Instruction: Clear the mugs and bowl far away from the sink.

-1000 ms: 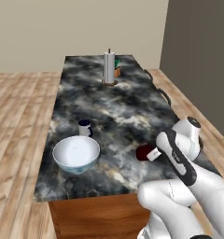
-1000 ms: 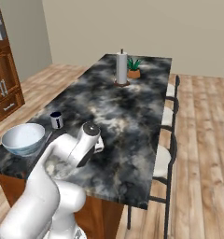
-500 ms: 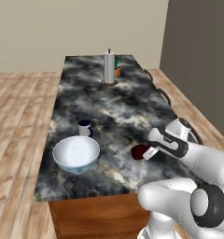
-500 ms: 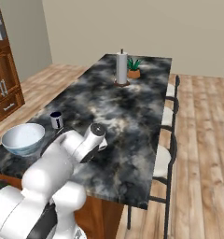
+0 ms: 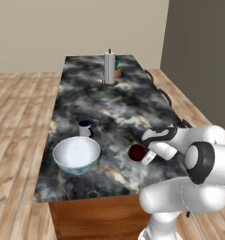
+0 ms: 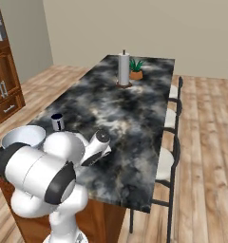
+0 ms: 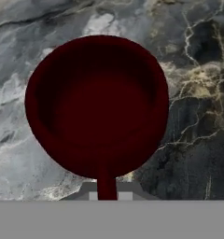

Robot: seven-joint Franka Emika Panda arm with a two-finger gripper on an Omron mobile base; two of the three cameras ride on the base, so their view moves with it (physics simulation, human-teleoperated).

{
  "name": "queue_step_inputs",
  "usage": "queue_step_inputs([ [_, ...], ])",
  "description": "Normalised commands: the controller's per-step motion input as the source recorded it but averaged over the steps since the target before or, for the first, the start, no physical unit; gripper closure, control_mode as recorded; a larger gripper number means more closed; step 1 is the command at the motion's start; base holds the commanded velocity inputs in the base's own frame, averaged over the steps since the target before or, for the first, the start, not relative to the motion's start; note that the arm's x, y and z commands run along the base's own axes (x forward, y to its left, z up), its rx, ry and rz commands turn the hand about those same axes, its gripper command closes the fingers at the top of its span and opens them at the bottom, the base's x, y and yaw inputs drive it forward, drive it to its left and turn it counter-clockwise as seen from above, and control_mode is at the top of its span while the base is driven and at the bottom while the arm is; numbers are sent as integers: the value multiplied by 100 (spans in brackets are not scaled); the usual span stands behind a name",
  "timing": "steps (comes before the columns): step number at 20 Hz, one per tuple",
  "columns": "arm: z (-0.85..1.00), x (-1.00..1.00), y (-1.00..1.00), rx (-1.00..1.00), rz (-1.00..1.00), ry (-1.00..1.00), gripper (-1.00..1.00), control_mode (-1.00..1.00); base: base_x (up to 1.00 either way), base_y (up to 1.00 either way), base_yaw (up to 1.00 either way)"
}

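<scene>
Now to the right of the white bowl (image 5: 76,153), gripper (image 5: 143,154) clamped on the dark red mug (image 5: 137,152) by its handle, clearing it under way.

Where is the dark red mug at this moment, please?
In the left base view the dark red mug is at the gripper, near the counter's front edge, to the right of the bowl and the navy-rimmed mug. The hand view shows its handle between the fingertips.

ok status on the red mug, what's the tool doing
Tool shut on the red mug's handle. White mug and bowl sit on the counter to its left. Nothing blocking.
</scene>
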Motion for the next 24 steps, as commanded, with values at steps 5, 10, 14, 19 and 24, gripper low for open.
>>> queue_step_inputs([
  [5,1,15,-8,3,7,0,-100,-100,0,0,0],
  [10,79,-29,-35,18,15,0,-100,-100,0,0,0],
  [14,100,-44,-21,16,15,0,-100,-100,0,0,0],
  [19,100,-6,13,3,-7,5,-100,-100,0,0,0],
  [24,94,-3,18,0,-58,11,-100,-100,0,0,0],
])
